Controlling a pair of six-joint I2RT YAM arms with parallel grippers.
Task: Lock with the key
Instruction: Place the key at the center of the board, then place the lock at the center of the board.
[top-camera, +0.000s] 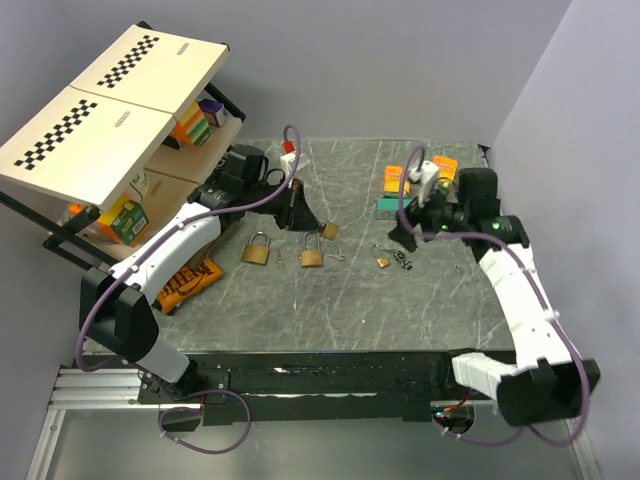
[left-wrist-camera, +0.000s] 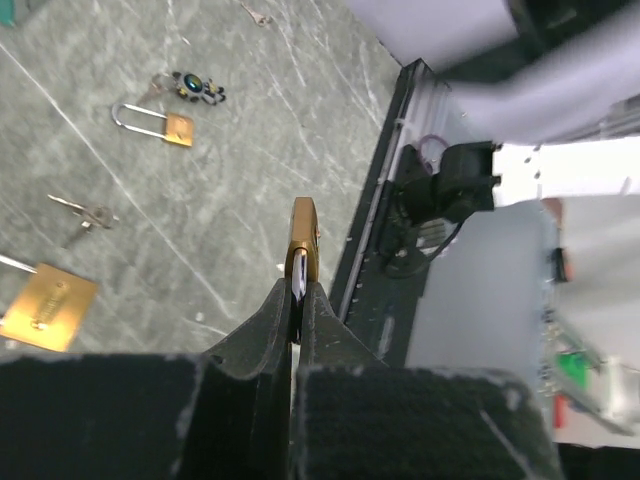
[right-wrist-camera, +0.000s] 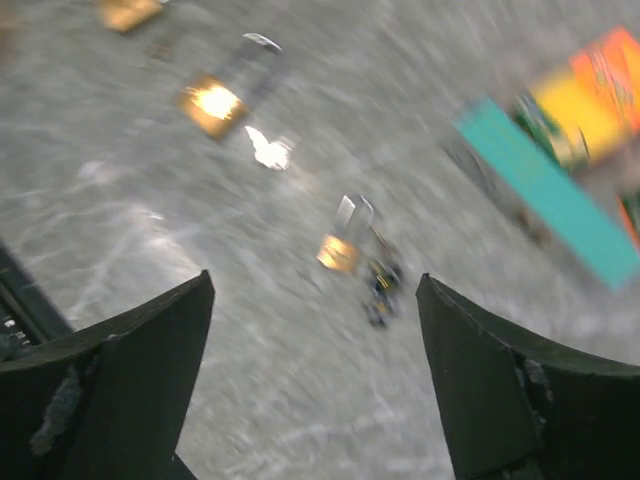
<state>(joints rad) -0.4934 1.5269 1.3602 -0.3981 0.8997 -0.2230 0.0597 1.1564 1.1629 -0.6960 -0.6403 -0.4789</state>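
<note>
Grey marbled table (top-camera: 430, 310) fills the scene, with both arm bases bolted at its near edge. Nearest on the left lies an orange snack bag (top-camera: 188, 282). Further in, a row of things crosses the middle: two brass padlocks (top-camera: 256, 250) (top-camera: 312, 255), a loose little key (top-camera: 340, 257), a small padlock (top-camera: 383, 261), and just beside that one on its right, the key (top-camera: 403, 261), a tiny dark bunch flat on the stone. The right wrist view, though blurred, shows the bunch (right-wrist-camera: 382, 285) touching or nearly touching the small padlock (right-wrist-camera: 340, 250).

Right gripper (top-camera: 405, 237) hangs just beyond the bunch, its jaws spread wide with nothing between them; from its own camera the bunch sits between the two fingers (right-wrist-camera: 150, 370). The left gripper (left-wrist-camera: 297, 290) has its jaws pressed onto a brass padlock (left-wrist-camera: 303, 245), held edge-on above the table.

Beyond stand a teal box (top-camera: 388, 210) and orange boxes (top-camera: 395, 180), and at far left a shelf (top-camera: 110, 110) with checkered boards
</note>
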